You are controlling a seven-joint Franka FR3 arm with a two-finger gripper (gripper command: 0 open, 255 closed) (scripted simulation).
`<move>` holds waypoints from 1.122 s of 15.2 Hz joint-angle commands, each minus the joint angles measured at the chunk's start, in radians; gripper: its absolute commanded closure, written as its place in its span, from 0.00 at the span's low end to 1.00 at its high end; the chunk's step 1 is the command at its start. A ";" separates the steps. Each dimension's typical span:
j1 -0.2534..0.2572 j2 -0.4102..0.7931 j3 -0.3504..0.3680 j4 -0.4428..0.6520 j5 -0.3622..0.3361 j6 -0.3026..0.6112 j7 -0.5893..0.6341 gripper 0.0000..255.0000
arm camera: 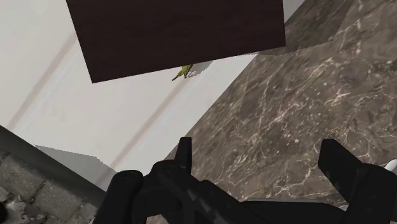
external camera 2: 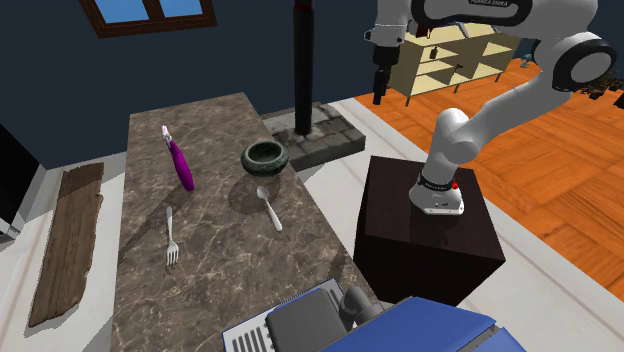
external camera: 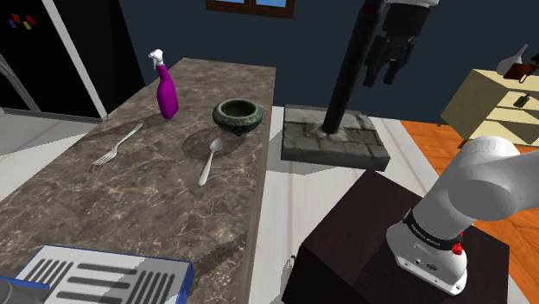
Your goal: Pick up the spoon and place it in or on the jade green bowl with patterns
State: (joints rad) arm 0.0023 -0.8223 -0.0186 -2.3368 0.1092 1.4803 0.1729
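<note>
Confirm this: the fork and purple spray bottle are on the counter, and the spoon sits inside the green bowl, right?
No. The fork and purple spray bottle are on the counter, but the spoon lies there too, beside the green bowl, not inside it, as the shoulder view shows.

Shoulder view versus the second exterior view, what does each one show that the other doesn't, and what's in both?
The shoulder view adds coloured marks on a black panel. The second exterior view adds a brown mat on the floor beside the counter. Both share the spoon, green bowl, fork, purple spray bottle and raised gripper.
</note>
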 commanded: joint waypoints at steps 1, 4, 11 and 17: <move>0.000 0.000 0.000 0.000 0.000 0.000 0.000 0.00; 0.002 0.029 0.086 -0.020 0.038 0.065 0.109 0.00; -0.005 0.166 0.284 -0.006 0.093 0.221 0.363 0.00; -0.037 0.354 0.449 0.072 0.075 0.344 0.593 0.00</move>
State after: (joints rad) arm -0.0273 -0.5083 0.3988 -2.2829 0.1910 1.7998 0.7193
